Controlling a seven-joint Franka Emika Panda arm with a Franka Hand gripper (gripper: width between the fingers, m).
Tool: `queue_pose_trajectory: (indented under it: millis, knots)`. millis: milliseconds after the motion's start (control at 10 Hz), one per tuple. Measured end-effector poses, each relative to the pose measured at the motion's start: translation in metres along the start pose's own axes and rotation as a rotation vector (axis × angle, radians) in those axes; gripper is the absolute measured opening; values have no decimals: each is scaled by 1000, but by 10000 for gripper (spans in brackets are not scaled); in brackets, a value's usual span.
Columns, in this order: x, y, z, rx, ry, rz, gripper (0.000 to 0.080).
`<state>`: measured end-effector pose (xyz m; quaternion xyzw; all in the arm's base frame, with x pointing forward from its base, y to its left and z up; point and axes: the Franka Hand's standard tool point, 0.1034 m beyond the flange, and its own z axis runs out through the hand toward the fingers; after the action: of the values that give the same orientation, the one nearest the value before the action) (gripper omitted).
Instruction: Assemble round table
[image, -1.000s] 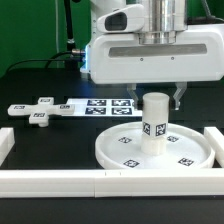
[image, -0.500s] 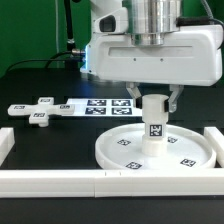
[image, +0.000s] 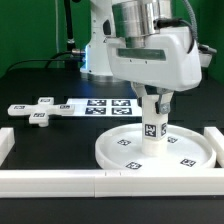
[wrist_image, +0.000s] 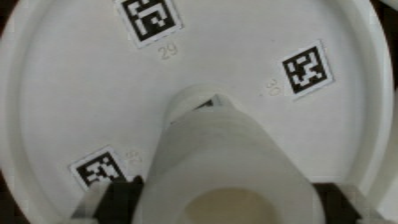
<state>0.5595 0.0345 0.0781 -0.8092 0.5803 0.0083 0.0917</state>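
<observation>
The large rimmed round disc (image: 112, 150) lies flat on the table. The short thick cylinder post (image: 153, 130) stands upright at its middle. My gripper (image: 154, 103) is down over the post's top, with a finger on each side, shut on the post. In the wrist view the post (wrist_image: 222, 150) fills the space between my dark fingers (wrist_image: 118, 196), with the gripper (wrist_image: 222, 205) around its top and the tagged disc (wrist_image: 107, 90) beneath. The cross-shaped four-arm piece (image: 38, 109) lies loose at the exterior view's left.
The marker board (image: 100, 104) lies behind the disc. White border rails run along the front (image: 60, 181), the exterior view's right (image: 215, 140) and its left (image: 4, 140).
My gripper has stayed around the post's top and its hand has turned about the post's axis. The disc and cross piece have not moved.
</observation>
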Motion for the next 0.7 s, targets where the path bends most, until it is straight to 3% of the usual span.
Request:
queue_pose_trajectory:
  millis: [200, 400, 700]
  knots:
    - [-1, -1, 0, 3, -13, 95, 409]
    - [-1, 0, 1, 3, -13, 52, 591]
    - [-2, 1, 1, -3, -18, -113, 646]
